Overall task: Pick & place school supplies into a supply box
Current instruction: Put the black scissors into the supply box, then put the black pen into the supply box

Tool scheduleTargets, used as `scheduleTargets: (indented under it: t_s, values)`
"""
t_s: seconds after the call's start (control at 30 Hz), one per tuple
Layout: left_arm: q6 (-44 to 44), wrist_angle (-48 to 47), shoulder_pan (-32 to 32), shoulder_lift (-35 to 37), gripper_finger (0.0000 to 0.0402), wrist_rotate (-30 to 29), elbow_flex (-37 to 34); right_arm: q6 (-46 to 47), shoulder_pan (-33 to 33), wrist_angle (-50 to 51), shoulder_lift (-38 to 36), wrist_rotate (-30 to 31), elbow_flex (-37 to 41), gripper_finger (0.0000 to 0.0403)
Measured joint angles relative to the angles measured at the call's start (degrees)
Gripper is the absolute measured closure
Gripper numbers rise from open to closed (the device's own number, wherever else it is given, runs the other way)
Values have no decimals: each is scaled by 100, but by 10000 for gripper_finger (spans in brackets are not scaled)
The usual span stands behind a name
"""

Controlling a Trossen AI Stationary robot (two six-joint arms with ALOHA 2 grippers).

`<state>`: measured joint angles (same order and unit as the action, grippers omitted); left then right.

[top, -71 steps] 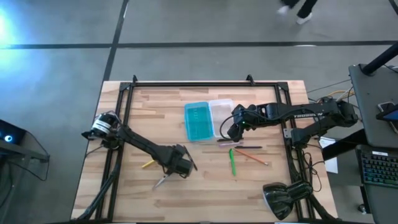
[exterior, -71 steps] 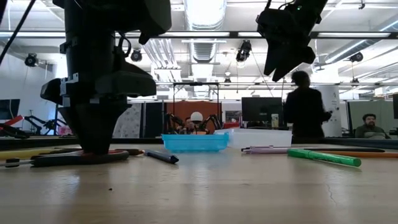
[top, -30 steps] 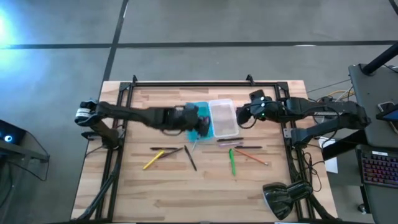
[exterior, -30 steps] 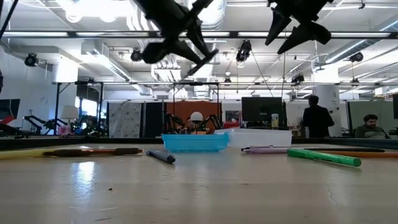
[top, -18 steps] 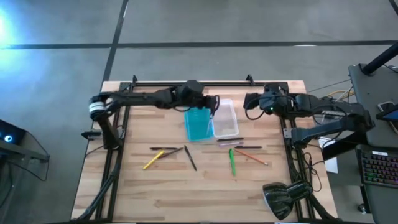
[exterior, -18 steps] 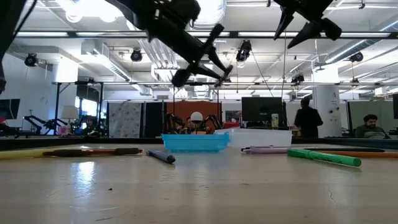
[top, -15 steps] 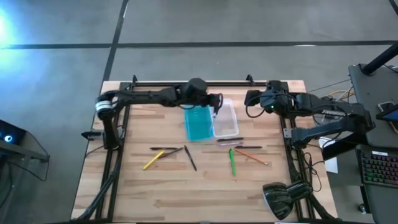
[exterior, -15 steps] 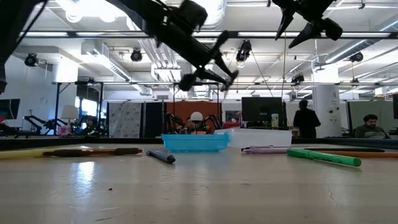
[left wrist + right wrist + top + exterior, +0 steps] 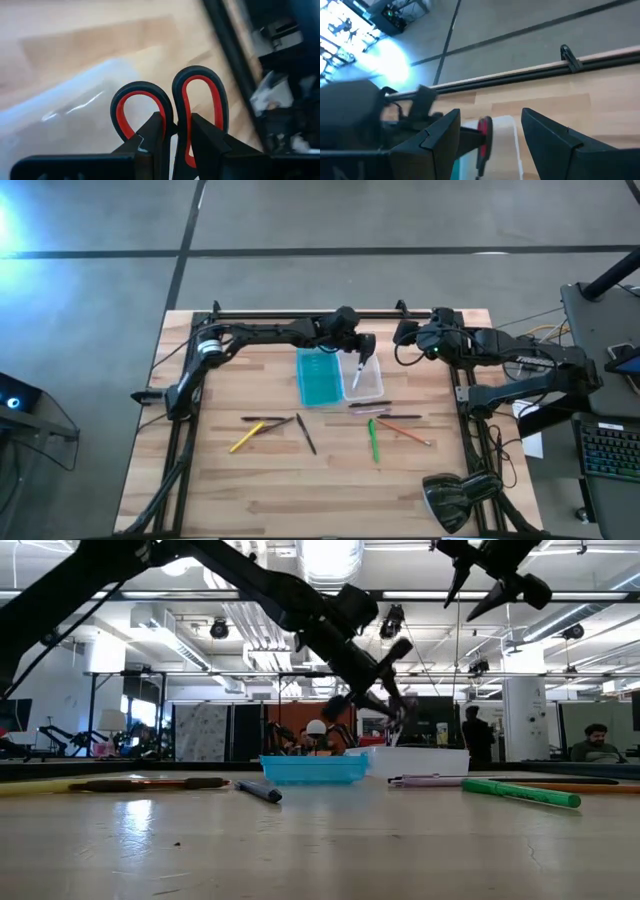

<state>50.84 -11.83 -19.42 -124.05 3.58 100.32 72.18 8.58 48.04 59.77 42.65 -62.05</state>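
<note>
The red-handled scissors (image 9: 200, 100) hang in the air over the clear half (image 9: 368, 385) of the supply box, with my left gripper (image 9: 358, 352) shut on them. The box's turquoise half (image 9: 320, 377) lies beside it, both flat on the table. My right gripper (image 9: 403, 340) hovers open at the far right, just right of the box, touching nothing. A yellow pencil (image 9: 247, 438), dark pens (image 9: 305, 434), a green marker (image 9: 374, 440) and an orange-red pencil (image 9: 405, 430) lie flat on the table nearer to me. My left gripper pinches the scissors between its two fingers where the two handle loops meet (image 9: 175, 131). The fingers come from the table's left, slanting down. The loops stick out past the fingertips; the blades (image 9: 357, 374) slant down toward the clear half, clear of it.
A black metal frame (image 9: 300, 313) runs along the table's far edge and down both sides. A black lamp-like object (image 9: 455, 498) sits at the near right corner. Bare wood lies along the near edge. People stand in the room beyond.
My left gripper has carried the scissors up from low over the table's middle toward the far side and the right, and it now stands over the clear half. My right gripper has drawn back toward the far right and rolled, staying open.
</note>
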Motion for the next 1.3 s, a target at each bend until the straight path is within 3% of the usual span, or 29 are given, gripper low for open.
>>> scheduleTargets:
  t_s: [0.3, 0.53, 0.93, 1.1, 1.3]
  values:
    - [-436, -255, 13, -9, 340, 17, -244, 113, 33, 144, 7, 206, 28, 200]
    - [-525, -240, 26, -9, 303, 12, -481, -18, 33, 149, 7, 210, 46, 200]
    - [-640, -272, 76, 39, 295, 159, -660, -279, 101, 143, 7, 239, 46, 200]
    - [-1340, -433, 24, 540, 295, 160, -643, -523, 101, 129, 7, 237, 46, 200]
    - [-2571, -1879, 25, 1319, 294, 74, -699, -790, 129, 104, 23, 217, 49, 200]
